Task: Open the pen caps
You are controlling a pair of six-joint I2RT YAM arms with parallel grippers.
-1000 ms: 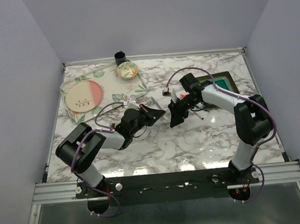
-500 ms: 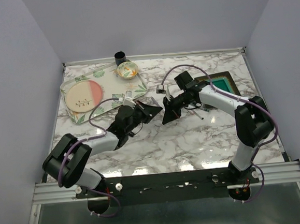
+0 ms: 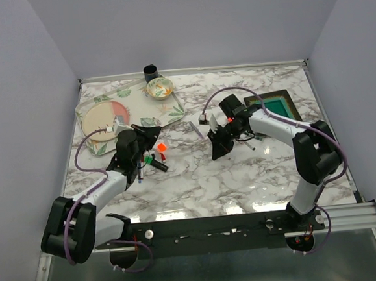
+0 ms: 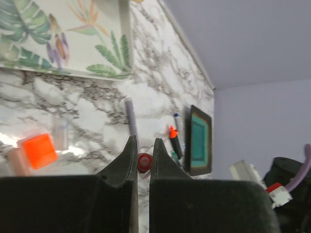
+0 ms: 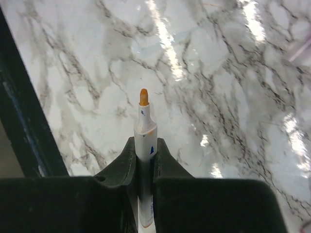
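Marble tabletop (image 3: 197, 179) under both arms; left gripper (image 4: 141, 158) pinches a red pen cap (image 4: 144, 163), right gripper (image 5: 144, 150) clamps a white pen (image 5: 144, 127), orange tip (image 5: 144, 96) bare beyond its fingertips

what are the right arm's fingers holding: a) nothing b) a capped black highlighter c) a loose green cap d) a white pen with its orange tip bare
D: in the right wrist view the right gripper is shut on a white pen whose orange tip sticks out with no cap on it.
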